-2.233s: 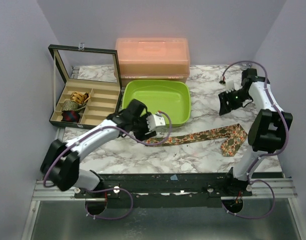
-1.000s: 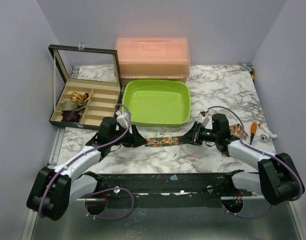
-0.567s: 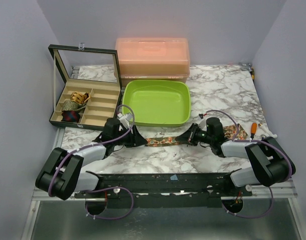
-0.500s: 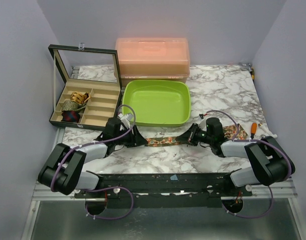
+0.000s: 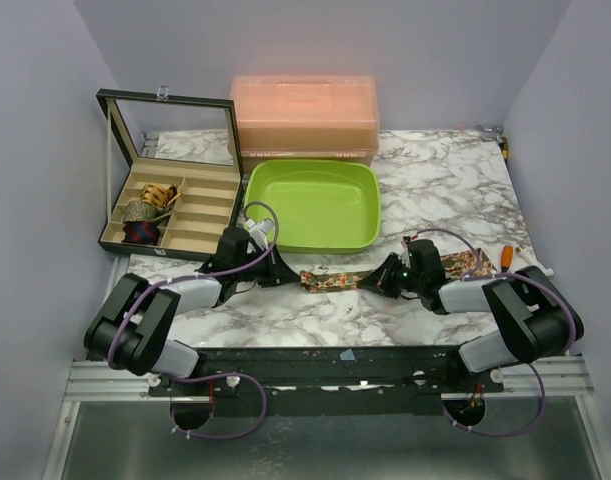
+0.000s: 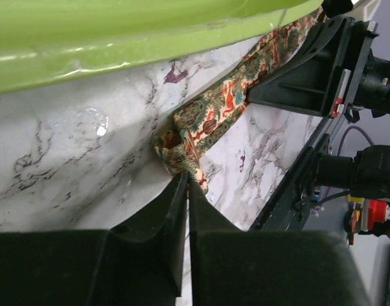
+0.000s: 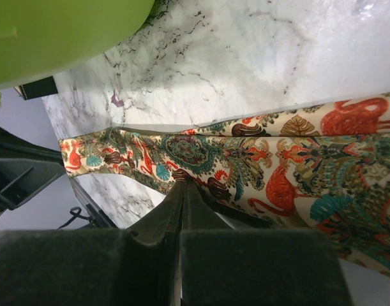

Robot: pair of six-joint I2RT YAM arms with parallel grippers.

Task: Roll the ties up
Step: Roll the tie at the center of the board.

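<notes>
- From above, the tie (image 5: 335, 280) lay on the table (image 5: 435, 190) just before the green tray (image 5: 315, 205).
- At the left wrist, my left hand (image 6: 187, 186) pinched its crumpled end.
- At the right wrist, my right hand (image 7: 182, 189) pinched its edge.

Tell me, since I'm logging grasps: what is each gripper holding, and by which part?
Both hold the floral tie. The left gripper pinches its curled narrow end in shut jaws; the right gripper pinches a long edge partway along.
</notes>
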